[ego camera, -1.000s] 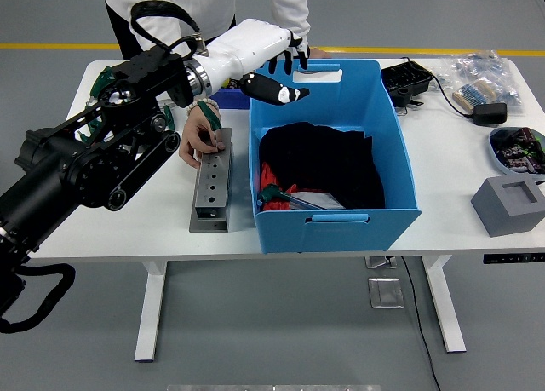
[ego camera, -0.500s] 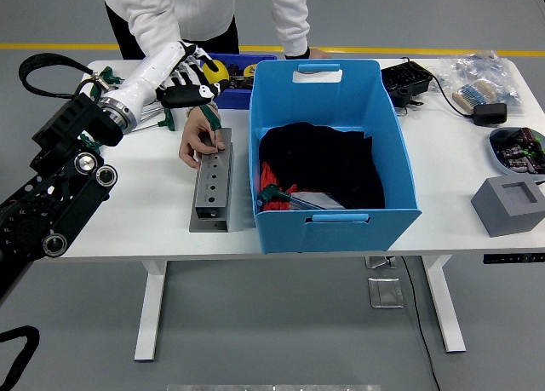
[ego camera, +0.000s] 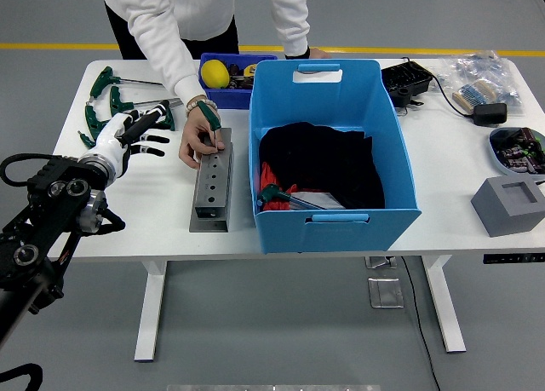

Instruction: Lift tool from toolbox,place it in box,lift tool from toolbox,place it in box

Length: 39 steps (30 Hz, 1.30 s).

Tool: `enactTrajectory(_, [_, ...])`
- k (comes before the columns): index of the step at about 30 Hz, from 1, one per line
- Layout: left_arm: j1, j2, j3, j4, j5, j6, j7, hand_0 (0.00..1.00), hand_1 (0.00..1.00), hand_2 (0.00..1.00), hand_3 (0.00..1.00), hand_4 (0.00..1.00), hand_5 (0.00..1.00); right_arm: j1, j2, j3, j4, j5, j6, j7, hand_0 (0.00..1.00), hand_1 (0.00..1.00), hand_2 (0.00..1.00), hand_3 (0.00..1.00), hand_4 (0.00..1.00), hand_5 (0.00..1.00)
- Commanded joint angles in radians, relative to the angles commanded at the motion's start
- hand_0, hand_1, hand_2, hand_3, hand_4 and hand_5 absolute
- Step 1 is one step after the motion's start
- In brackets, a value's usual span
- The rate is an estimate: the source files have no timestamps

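My left hand (ego camera: 143,134), white with black fingers, hovers low over the table's left part with its fingers spread and nothing in them. Just behind it lie several green-handled T-wrenches (ego camera: 106,86). A small dark blue toolbox (ego camera: 223,95) at the back holds a yellow tool (ego camera: 215,73). The big blue box (ego camera: 341,218) stands mid-table with black cloth and a green-handled tool inside. A person's hand (ego camera: 196,140) holds a green-handled screwdriver (ego camera: 210,118) at the grey drilled block (ego camera: 210,195).
On the right side are a black device (ego camera: 407,80) with a cable, a black adapter (ego camera: 490,112), a bag of parts (ego camera: 481,70), a dish of small items (ego camera: 515,146) and a grey foam block (ego camera: 511,205). The person leans over the far edge.
My left arm has swung back from above the big blue box, leftward and toward the near edge, down to the table's left part. The person's hand stays at the block.
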Motion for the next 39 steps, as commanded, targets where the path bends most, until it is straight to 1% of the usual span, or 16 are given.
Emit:
enactTrajectory(3, [-0.001, -0.005, 0.004, 0.015, -0.130, -0.014, -0.002, 0.415, 0.538, 0.680, 0.780, 0.660, 0.734, -0.001, 0.001, 0.002, 0.000, -0.006, 0.001, -0.002, 0.666, 0.647, 0.716, 0.565, 0.831, 0.664])
enactTrajectory(4, [-0.003, -0.006, 0.006, 0.020, -0.169, -0.017, -0.005, 0.412, 0.545, 0.675, 0.832, 0.676, 0.806, -0.002, 0.001, 0.002, 0.000, -0.007, 0.001, -0.003, 0.660, 0.648, 0.717, 0.565, 0.830, 0.664])
enactTrajectory(9, [-0.017, -0.010, 0.026, 0.049, -0.383, -0.047, -0.016, 0.412, 0.545, 0.675, 0.832, 0.676, 0.806, -0.003, 0.002, 0.000, 0.000, -0.007, 0.001, -0.004, 0.660, 0.648, 0.717, 0.565, 0.830, 0.664])
enactTrajectory(10, [-0.020, -0.010, 0.031, 0.050, -0.423, -0.053, -0.017, 0.396, 0.549, 0.682, 0.865, 0.697, 0.848, -0.003, 0.003, -0.002, 0.000, -0.005, 0.001, -0.004, 0.659, 0.647, 0.717, 0.565, 0.829, 0.663])
enactTrajectory(13, [-0.030, -0.011, 0.046, 0.054, -0.551, -0.068, -0.016, 0.396, 0.549, 0.682, 0.865, 0.697, 0.848, -0.003, 0.003, -0.005, 0.000, -0.001, 0.001, -0.004, 0.659, 0.647, 0.717, 0.565, 0.829, 0.663])
enactTrajectory(14, [-0.034, -0.011, 0.051, 0.055, -0.573, -0.071, -0.015, 0.396, 0.549, 0.682, 0.865, 0.697, 0.848, -0.003, 0.003, -0.006, 0.000, 0.002, 0.001, -0.003, 0.659, 0.647, 0.717, 0.565, 0.829, 0.663])
enactTrajectory(15, [-0.038, -0.012, 0.055, 0.058, -0.581, -0.074, -0.015, 0.396, 0.549, 0.682, 0.865, 0.697, 0.848, -0.002, 0.003, -0.007, 0.000, 0.003, 0.001, -0.003, 0.659, 0.647, 0.717, 0.565, 0.829, 0.663])
enactTrajectory(16, [-0.042, -0.012, 0.059, 0.060, -0.584, -0.076, -0.015, 0.389, 0.552, 0.683, 0.882, 0.705, 0.870, -0.002, 0.003, -0.007, 0.000, 0.003, 0.001, -0.003, 0.661, 0.648, 0.716, 0.564, 0.829, 0.664])
enactTrajectory(18, [-0.050, -0.013, 0.068, 0.065, -0.585, -0.079, -0.017, 0.389, 0.552, 0.683, 0.882, 0.705, 0.870, 0.000, 0.003, -0.010, 0.000, 0.007, 0.001, -0.002, 0.661, 0.648, 0.716, 0.564, 0.829, 0.664])
enactTrajectory(23, [-0.065, -0.012, 0.082, 0.076, -0.561, -0.078, -0.027, 0.388, 0.555, 0.685, 0.892, 0.710, 0.872, 0.002, 0.002, -0.019, 0.000, 0.018, 0.000, 0.001, 0.660, 0.648, 0.716, 0.564, 0.829, 0.665])
enactTrajectory(27, [-0.067, -0.011, 0.078, 0.081, -0.536, -0.062, -0.033, 0.388, 0.555, 0.685, 0.892, 0.710, 0.872, 0.004, 0.002, -0.024, 0.000, 0.028, -0.001, 0.004, 0.660, 0.648, 0.716, 0.564, 0.829, 0.665])
enactTrajectory(28, [-0.067, -0.010, 0.076, 0.081, -0.530, -0.054, -0.033, 0.378, 0.551, 0.665, 0.876, 0.718, 0.884, 0.004, 0.001, -0.026, 0.000, 0.030, -0.001, 0.005, 0.660, 0.648, 0.716, 0.564, 0.828, 0.666])
enactTrajectory(30, [-0.066, -0.010, 0.076, 0.082, -0.528, -0.046, -0.033, 0.378, 0.551, 0.665, 0.876, 0.718, 0.884, 0.004, 0.001, -0.026, 0.000, 0.032, -0.001, 0.005, 0.660, 0.648, 0.716, 0.564, 0.828, 0.666])
enactTrajectory(33, [-0.071, -0.009, 0.083, 0.092, -0.538, -0.045, -0.036, 0.378, 0.551, 0.665, 0.876, 0.718, 0.884, 0.005, 0.001, -0.027, 0.000, 0.033, -0.001, 0.005, 0.660, 0.648, 0.716, 0.564, 0.828, 0.666])
enactTrajectory(39, [-0.085, -0.012, 0.102, 0.125, -0.574, -0.059, -0.036, 0.374, 0.550, 0.662, 0.882, 0.727, 0.883, 0.006, 0.001, -0.031, 0.000, 0.037, -0.001, 0.005, 0.661, 0.648, 0.716, 0.563, 0.827, 0.668])
